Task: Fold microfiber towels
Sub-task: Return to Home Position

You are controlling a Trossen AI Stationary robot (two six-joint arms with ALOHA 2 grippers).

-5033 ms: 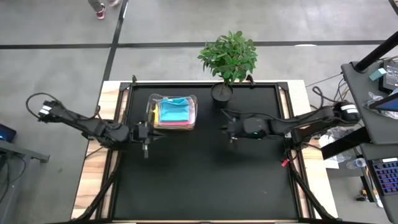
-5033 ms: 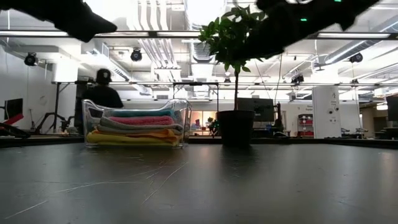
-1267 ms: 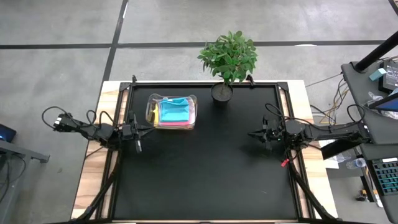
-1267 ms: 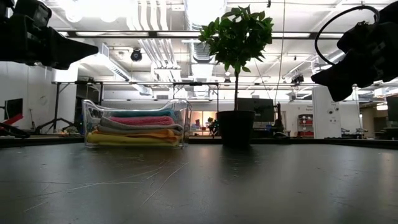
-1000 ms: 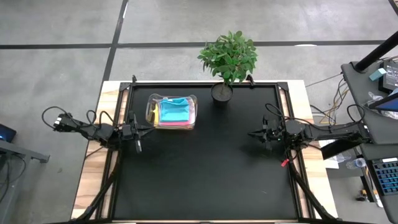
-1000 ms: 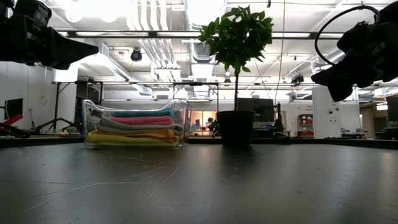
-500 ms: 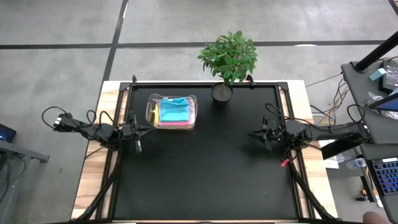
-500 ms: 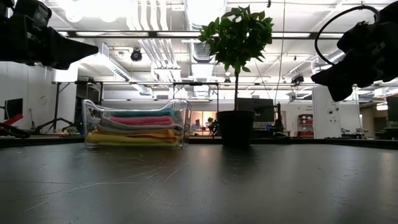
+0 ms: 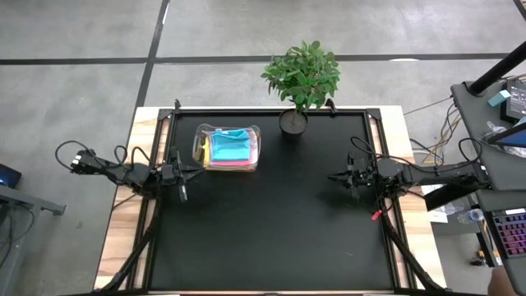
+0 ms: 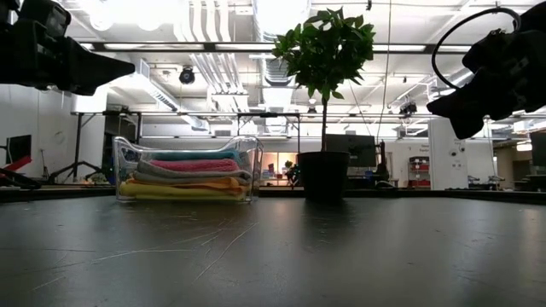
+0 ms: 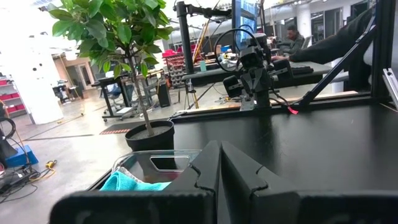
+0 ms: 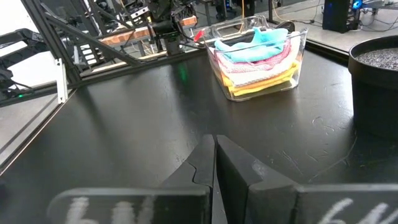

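Observation:
The microfiber towels (image 9: 230, 148) lie folded in a stack inside a clear plastic box (image 9: 200, 141) at the far left of the black table; teal is on top, with pink, white-grey, orange and yellow layers (image 10: 188, 175) below. My left gripper (image 9: 200, 170) is shut, held level at the table's left edge beside the box. My right gripper (image 9: 331, 176) is shut near the table's right edge, pointing toward the table's middle. Both hang above the table, holding nothing. The right wrist view shows the stack (image 12: 261, 59) across the table.
A potted plant (image 9: 301, 78) stands at the far edge, right of the box. The black tabletop (image 9: 271, 230) stretches bare between and in front of the arms. A desk with equipment (image 9: 501, 99) stands off the table's right side.

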